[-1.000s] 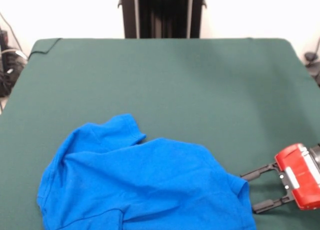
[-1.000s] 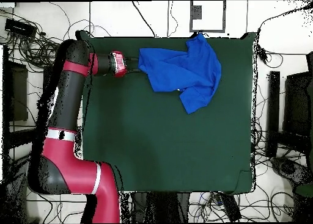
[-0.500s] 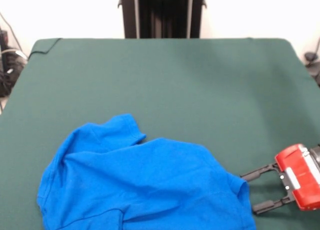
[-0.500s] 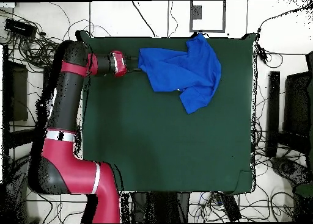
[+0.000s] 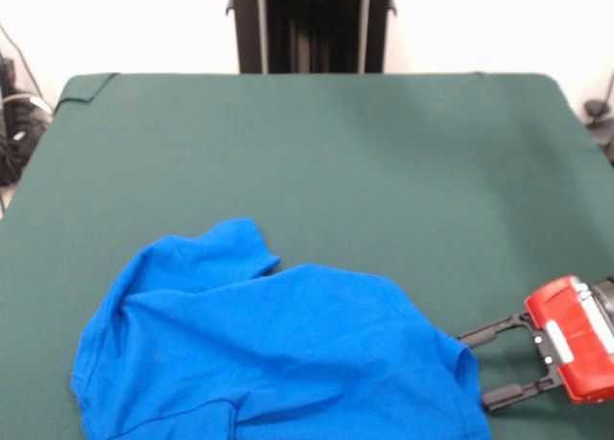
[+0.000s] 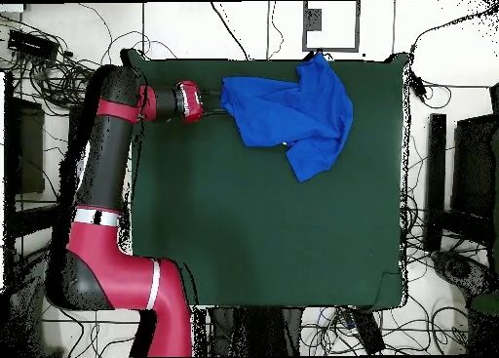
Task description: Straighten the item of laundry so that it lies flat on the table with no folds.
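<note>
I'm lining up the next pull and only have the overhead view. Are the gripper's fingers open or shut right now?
Observer: Open. In the front view the gripper has its two black fingers spread apart, tips at the blue T-shirt edge.
Operator: Is cloth between them?
Observer: The shirt's corner sits right at the tips; I can't tell whether any cloth lies between them.
Operator: Is the shirt flat near there?
Observer: No. Creases run across it, and a sleeve is folded over on the far side.
</note>
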